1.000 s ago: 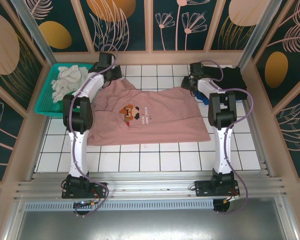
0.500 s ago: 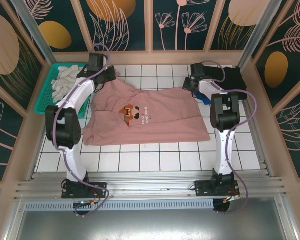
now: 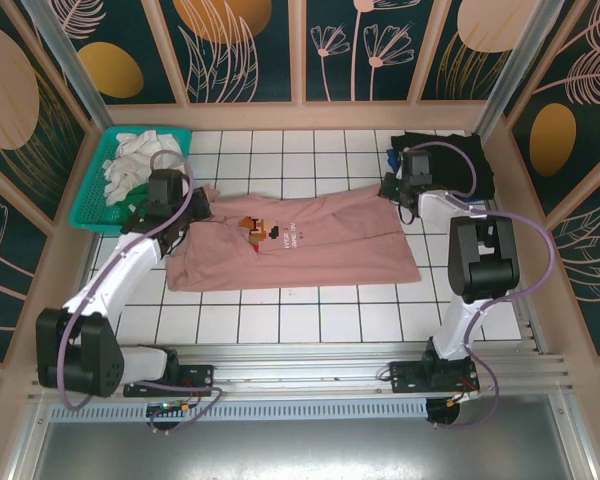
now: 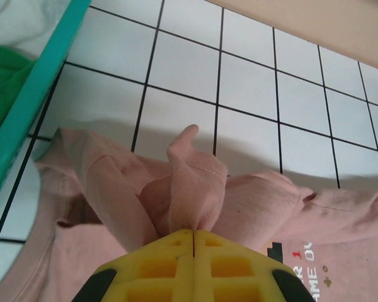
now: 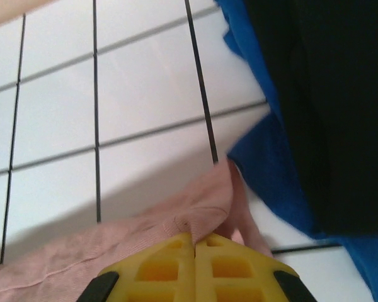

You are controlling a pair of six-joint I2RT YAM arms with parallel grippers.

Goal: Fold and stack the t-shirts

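The dusty-pink t-shirt [image 3: 310,245] lies across the middle of the tiled table, print up, its far edge pulled forward. My left gripper [image 3: 193,200] is shut on a bunched fold at the shirt's far left; in the left wrist view the pink cloth [image 4: 192,182] rises out of the closed yellow fingertips [image 4: 170,255]. My right gripper [image 3: 389,188] is shut on the shirt's far right corner [image 5: 189,217]. A black t-shirt [image 3: 450,160] lies on a blue one [image 5: 264,157] at the far right. White t-shirts [image 3: 135,160] and a green one [image 4: 3,82] lie in the basket.
The teal lattice basket [image 3: 85,212] stands at the far left, its rim [image 4: 31,107] close beside the left gripper. Wooden-framed walls enclose the table on three sides. Bare white tiles lie in front of the pink shirt.
The right gripper has shut on the shirt's far right corner. The left arm has swung down and left, drawing the shirt's far left edge toward the near side, so the shirt looks narrower.
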